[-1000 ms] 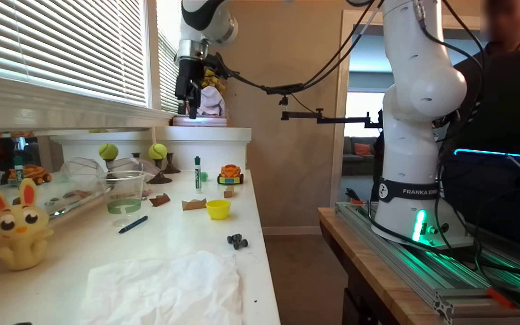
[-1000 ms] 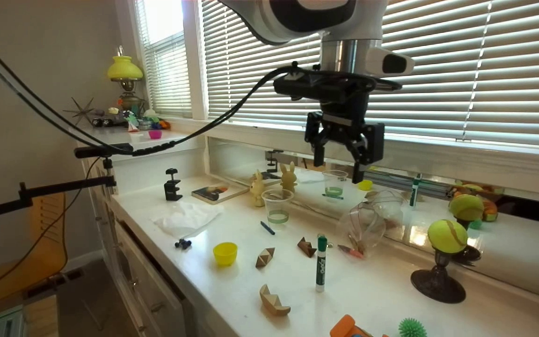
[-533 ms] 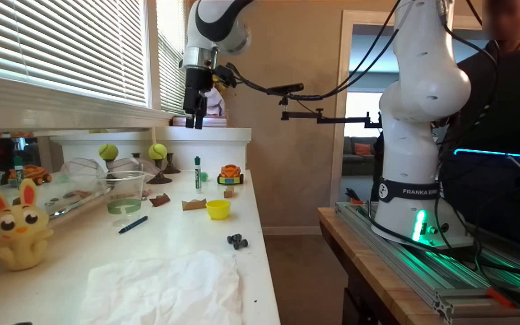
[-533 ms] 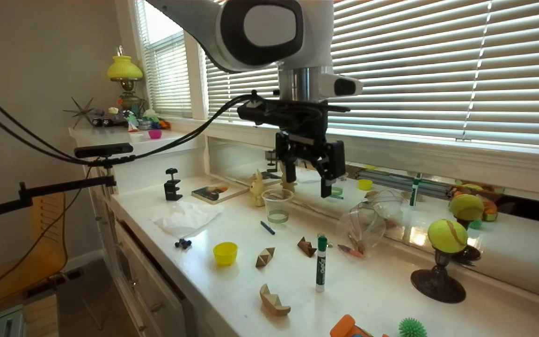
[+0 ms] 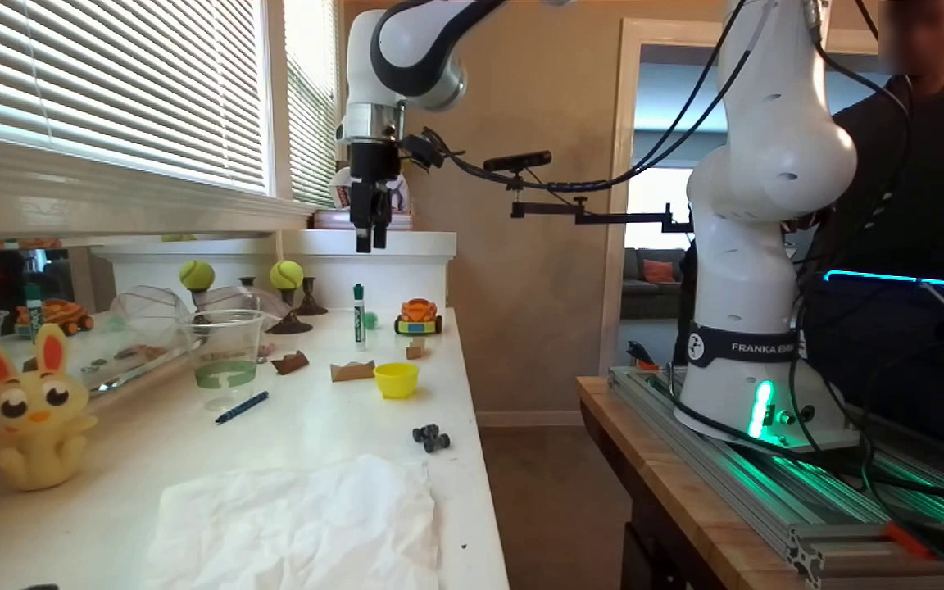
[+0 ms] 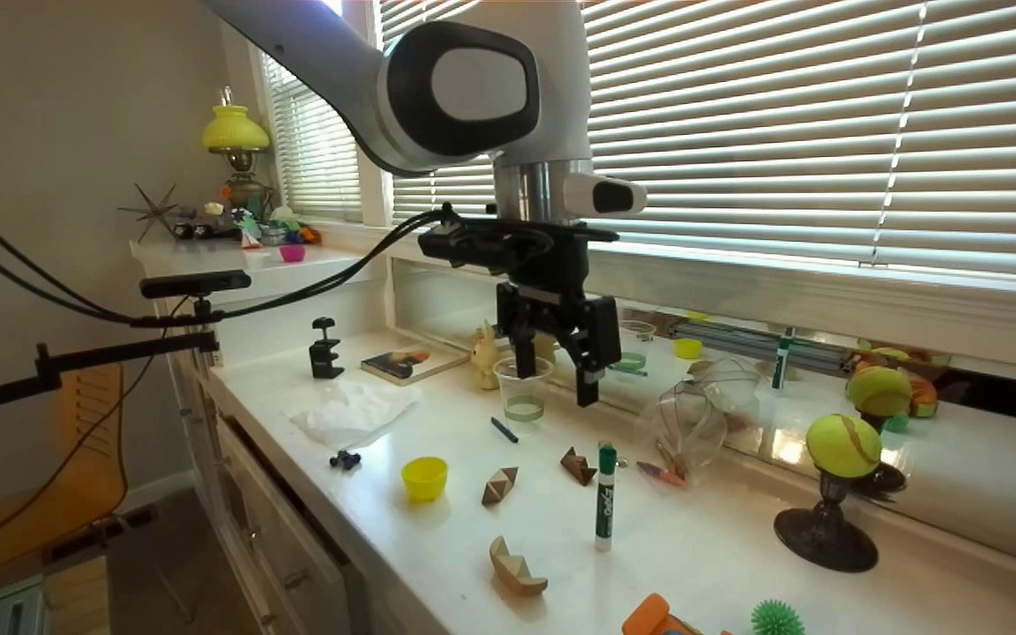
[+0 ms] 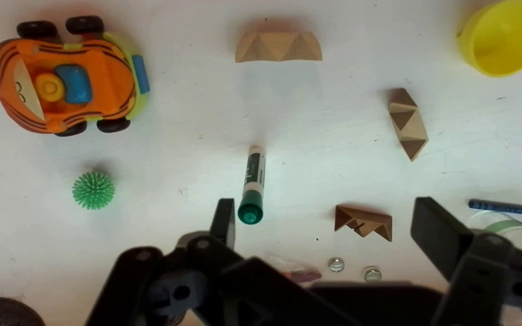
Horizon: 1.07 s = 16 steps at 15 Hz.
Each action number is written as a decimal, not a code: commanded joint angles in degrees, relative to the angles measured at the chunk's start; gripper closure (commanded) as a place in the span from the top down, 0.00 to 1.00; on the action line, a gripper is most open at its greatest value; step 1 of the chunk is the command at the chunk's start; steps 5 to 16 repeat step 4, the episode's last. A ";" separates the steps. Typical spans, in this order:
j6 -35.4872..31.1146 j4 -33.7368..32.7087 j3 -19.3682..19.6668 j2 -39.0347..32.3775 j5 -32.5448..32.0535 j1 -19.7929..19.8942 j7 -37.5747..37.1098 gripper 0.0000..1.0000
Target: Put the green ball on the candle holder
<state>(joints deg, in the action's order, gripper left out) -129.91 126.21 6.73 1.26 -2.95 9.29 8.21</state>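
Observation:
A yellow-green ball [image 6: 843, 445] rests on top of a dark candle holder [image 6: 825, 534] by the mirror; the ball [image 5: 286, 275] and candle holder [image 5: 289, 324] show in both exterior views. A second dark candle holder [image 5: 309, 299] stands behind it with no ball on top. A small spiky green ball [image 7: 93, 190] lies on the counter near the toy car; it also shows in an exterior view [image 6: 777, 617]. My gripper [image 7: 329, 222] is open and empty, pointing down, high above the counter; it shows in both exterior views [image 5: 371, 243] [image 6: 556, 379].
An upright green-capped marker [image 6: 604, 498] stands under my gripper's area. Wooden pieces [image 7: 279, 46], a yellow bowl [image 7: 505, 38], an orange toy car [image 7: 66, 86], a clear cup [image 5: 226, 352] and a clear glass globe [image 6: 680, 432] are around. A mirror runs along the back.
My gripper has come down and away from the window, and further from the yellow-green ball. It stays open. The objects on the counter have not moved.

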 commanded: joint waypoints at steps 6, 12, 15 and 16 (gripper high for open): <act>0.22 0.27 0.51 0.17 0.17 -0.55 -0.06 1.00; 0.22 0.27 0.51 0.17 0.17 -0.55 -0.06 1.00; 0.22 0.27 0.51 0.17 0.17 -0.55 -0.06 1.00; 0.22 0.27 0.51 0.17 0.17 -0.55 -0.06 1.00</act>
